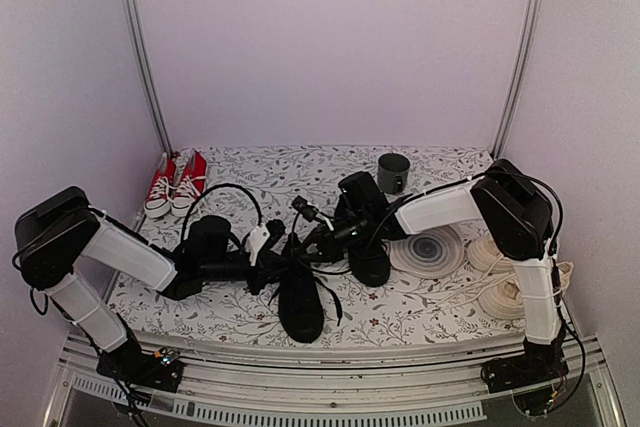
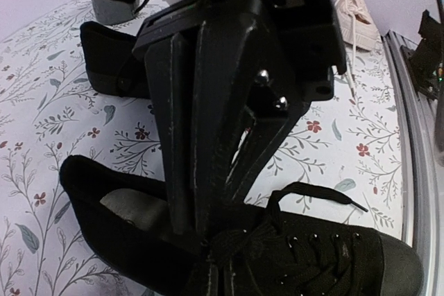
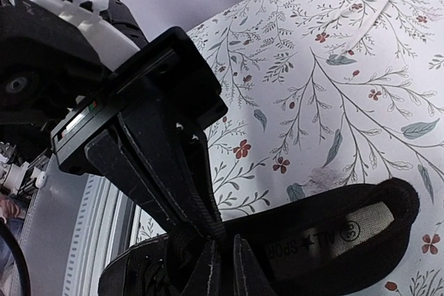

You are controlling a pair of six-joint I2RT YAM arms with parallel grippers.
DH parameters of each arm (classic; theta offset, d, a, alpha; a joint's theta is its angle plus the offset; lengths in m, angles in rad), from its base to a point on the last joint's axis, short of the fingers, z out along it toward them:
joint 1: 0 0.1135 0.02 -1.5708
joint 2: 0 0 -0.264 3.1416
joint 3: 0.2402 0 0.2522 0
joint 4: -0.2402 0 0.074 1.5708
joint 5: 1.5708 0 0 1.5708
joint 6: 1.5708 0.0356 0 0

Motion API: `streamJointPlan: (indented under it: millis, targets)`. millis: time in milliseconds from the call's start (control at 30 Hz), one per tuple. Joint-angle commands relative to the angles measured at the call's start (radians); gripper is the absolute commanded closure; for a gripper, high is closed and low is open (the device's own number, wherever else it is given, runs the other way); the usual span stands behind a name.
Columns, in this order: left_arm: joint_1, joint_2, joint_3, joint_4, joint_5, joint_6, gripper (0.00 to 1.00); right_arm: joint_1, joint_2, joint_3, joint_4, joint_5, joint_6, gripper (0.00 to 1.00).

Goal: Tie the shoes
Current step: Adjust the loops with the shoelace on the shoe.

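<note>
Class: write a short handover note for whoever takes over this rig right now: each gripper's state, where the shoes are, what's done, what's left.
Left gripper: jaws shut, down at the laces of the near black shoe; what it pinches cannot be made out.
Right gripper: jaws nearly closed at the tongue of the same shoe, apparently on a lace.
Second black shoe stands just behind, to the right, untouched.
Done: no finished bow visible; one loose lace end lies on the table.
Left: tie the near shoe, then the second.
</note>
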Motion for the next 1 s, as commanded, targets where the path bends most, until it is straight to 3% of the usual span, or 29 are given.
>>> streamJointPlan:
  millis: [0,467,733,967]
  targets:
    - [0.016,0.003,0.007,0.038,-0.003,0.000,1.00,0.007,-0.003,-0.008,-0.012,-0.096,-0.036,0.90]
    - [0.016,0.010,0.012,0.041,0.001,-0.002,1.00,0.017,-0.017,-0.042,0.024,-0.100,-0.019,0.86]
    - [0.015,0.016,0.018,0.043,-0.008,-0.006,1.00,0.037,0.001,-0.016,0.022,-0.087,-0.015,0.77]
    - [0.015,0.028,0.019,0.048,0.001,-0.012,1.00,0.042,0.008,-0.005,0.018,-0.057,-0.012,0.75]
